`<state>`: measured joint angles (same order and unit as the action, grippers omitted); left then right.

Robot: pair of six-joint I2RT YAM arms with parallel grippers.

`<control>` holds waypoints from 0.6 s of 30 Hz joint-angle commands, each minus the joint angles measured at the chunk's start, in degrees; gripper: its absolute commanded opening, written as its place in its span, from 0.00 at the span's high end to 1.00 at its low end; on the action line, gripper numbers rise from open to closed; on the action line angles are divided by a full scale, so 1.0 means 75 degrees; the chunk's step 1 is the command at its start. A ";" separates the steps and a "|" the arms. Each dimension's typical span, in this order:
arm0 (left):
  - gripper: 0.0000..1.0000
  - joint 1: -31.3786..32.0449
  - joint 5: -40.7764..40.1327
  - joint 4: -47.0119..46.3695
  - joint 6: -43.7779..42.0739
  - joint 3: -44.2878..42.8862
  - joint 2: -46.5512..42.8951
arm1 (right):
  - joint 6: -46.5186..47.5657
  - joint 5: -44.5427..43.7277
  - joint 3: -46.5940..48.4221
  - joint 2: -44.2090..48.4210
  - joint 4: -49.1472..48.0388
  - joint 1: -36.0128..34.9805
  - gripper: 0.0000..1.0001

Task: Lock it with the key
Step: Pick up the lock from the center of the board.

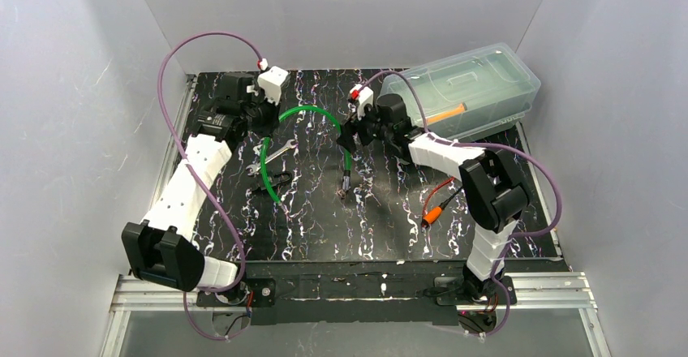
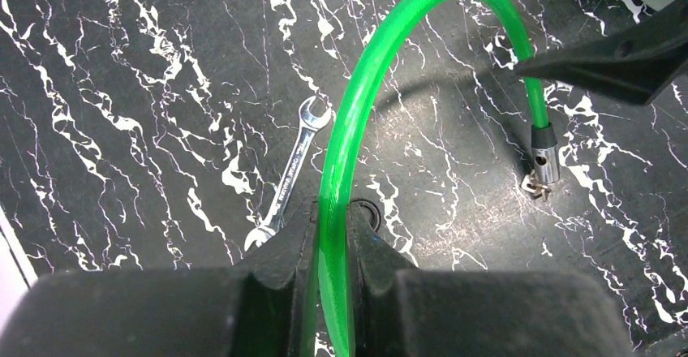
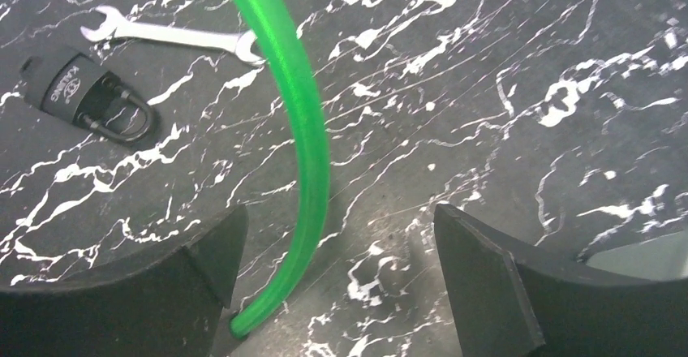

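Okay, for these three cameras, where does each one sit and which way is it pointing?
Top external: above and behind, looking down on the table; left arm and right arm both show.
Left wrist: looks past the left gripper, shut on the green cable, toward the wrench.
Right wrist: looks down through the open right gripper at the padlock.
Shared: both wrist views show green cable and wrench.

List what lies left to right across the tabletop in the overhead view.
The wrench → right gripper, open → clear plastic bin. The green cable is left out: it arcs across from wrench to gripper.
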<state>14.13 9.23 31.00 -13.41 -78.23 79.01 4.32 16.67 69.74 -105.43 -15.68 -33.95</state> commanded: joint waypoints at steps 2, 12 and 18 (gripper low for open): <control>1.00 0.0029 0.0124 -0.0448 0.0324 0.0093 -0.0572 | -0.0409 -0.0109 -0.0470 -0.0267 -0.0467 -0.0297 0.11; 1.00 0.0025 0.0268 -0.0415 0.0689 0.0465 -0.1177 | -0.1322 -0.0397 -0.0273 -0.0345 -0.0467 -0.0357 0.63; 1.00 0.0026 0.0793 -0.0107 0.0994 0.0545 -0.1931 | -0.1539 -0.0605 -0.0036 0.0318 -0.0198 -0.0348 0.99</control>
<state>14.02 10.20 30.16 -8.67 -74.01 70.23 -5.58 13.29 66.32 -108.66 -16.38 -36.64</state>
